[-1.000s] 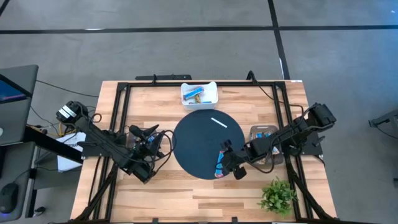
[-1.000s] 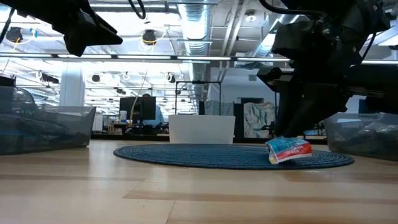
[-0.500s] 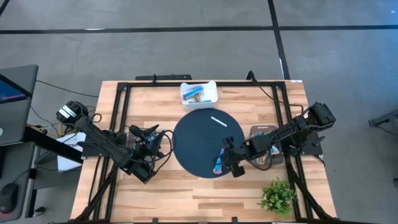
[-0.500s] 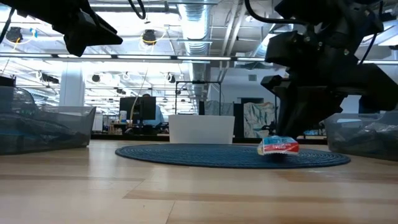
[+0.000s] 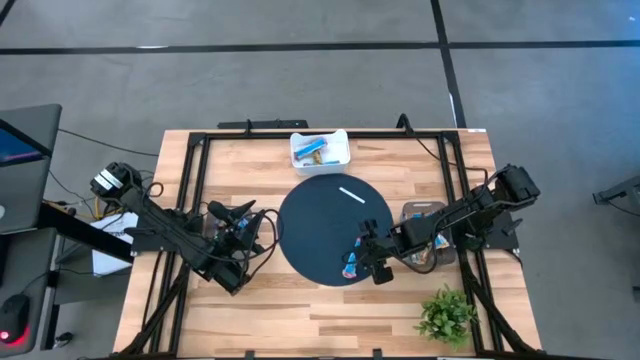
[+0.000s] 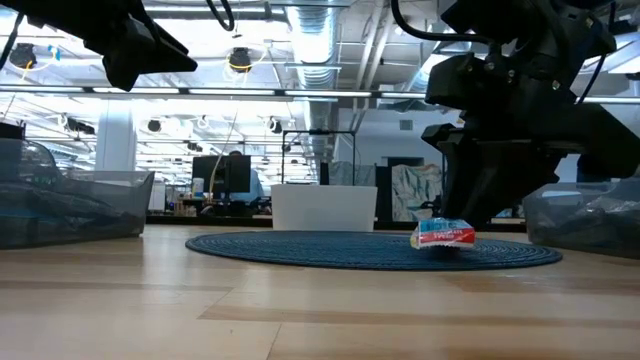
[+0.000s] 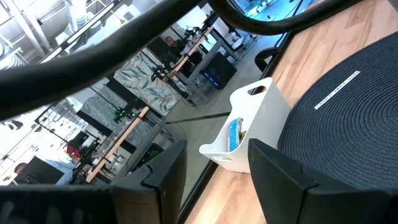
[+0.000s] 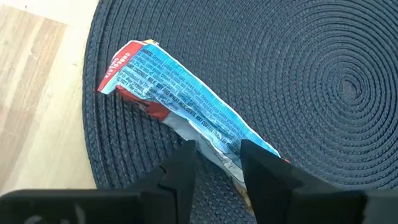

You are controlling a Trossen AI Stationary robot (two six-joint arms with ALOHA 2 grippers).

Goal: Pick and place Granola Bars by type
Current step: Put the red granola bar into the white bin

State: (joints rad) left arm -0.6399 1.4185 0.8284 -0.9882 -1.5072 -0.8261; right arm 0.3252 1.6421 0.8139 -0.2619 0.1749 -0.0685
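Waiting at the left side of the wooden tabletop (image 5: 250, 300), the left arm is holding its left claw (image 5: 243, 217) above the wood, just beside a clear bin (image 6: 70, 205) at that edge, with its two dark fingers (image 7: 280, 180) standing apart and nothing between them. From its wrist view, the fingers are pointing toward a white tray (image 7: 249, 127) with a blue granola bar (image 7: 234, 134) standing inside it.

Moving toward the middle, a round dark woven mat (image 5: 310, 235) is lying on the tabletop. The white tray is sitting just beyond the mat's far edge, holding wrapped bars. A thin white strip (image 5: 353, 195) is resting on the far right part of the mat.

Near the mat's front right edge, a blue wrapped bar with red ends (image 5: 351, 265) is lying flat on the weave. The right claw (image 5: 365, 262) is hanging directly over one end of this bar. In the right wrist view, its fingers (image 8: 180, 171) are standing slightly apart on either side of the wrapper's end; whether they are pressing it or have let go cannot be told. In the low view, the bar is resting on the mat under the dark claw body.

Farther right, a second clear bin (image 5: 425, 215) is sitting under the right arm, with more bars inside. A small green plant (image 5: 446, 315) is standing at the front right corner of the tabletop.
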